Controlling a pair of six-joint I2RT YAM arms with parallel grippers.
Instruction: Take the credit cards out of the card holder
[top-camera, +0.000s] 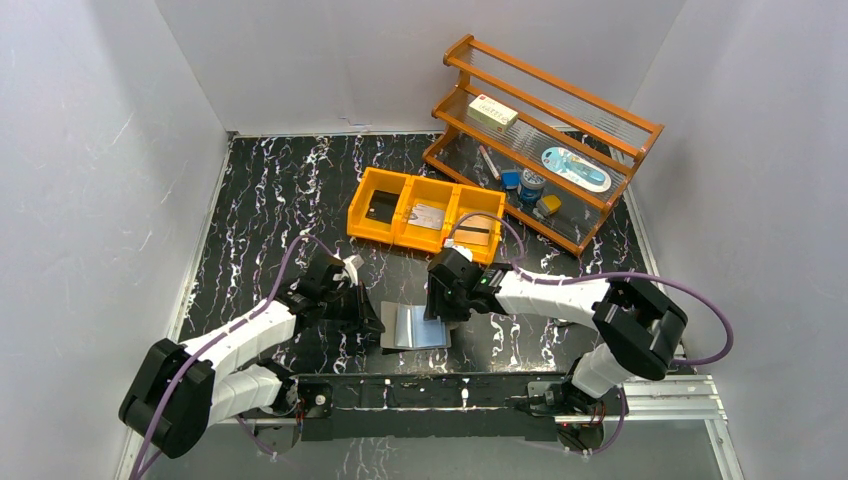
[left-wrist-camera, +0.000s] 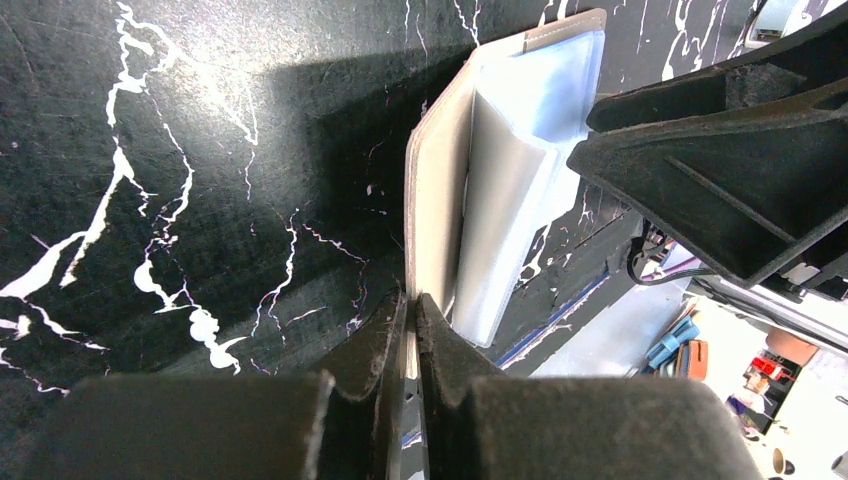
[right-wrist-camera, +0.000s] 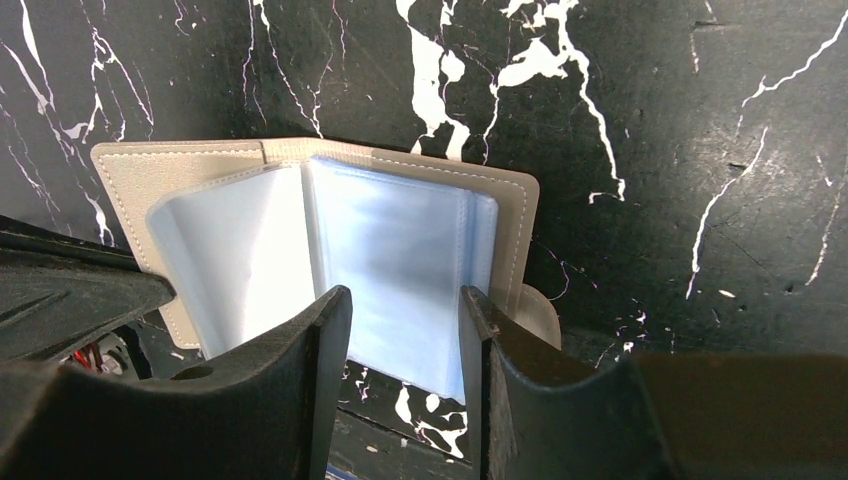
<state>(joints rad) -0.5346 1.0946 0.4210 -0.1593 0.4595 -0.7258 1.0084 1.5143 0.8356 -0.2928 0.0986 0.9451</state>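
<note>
- Pinching the grey cover of the card holder (left-wrist-camera: 500, 180) at its left edge, my left fingers (left-wrist-camera: 372, 345) are closed flat on that one leaf.
- My right fingers (right-wrist-camera: 322, 340) stand apart, astride the lower edge of the other leaf, and I see them clamped on nothing.
- The holder is held open above the table (left-wrist-camera: 150, 150), at its near middle between my two arms, with the spine running away from me.
- Its free leaf sits directly under the right fingers, so that arm is the nearer one for any pull.
- Cover: soft, matte grey, stitched round the rim.
- Lining: glossy pale blue-grey plastic sleeves, limp and bowed.
- No card edge shows in the sleeves facing me. Whether a deeper sleeve hides one I cannot tell.
- Credit cards (top-camera: 381, 208) lie in the orange bin (top-camera: 420, 247) further back, one per compartment: black, silvery, and a tan-and-dark one.
- Judging by that, little seems left beyond leafing through the remaining sleeves.
</note>
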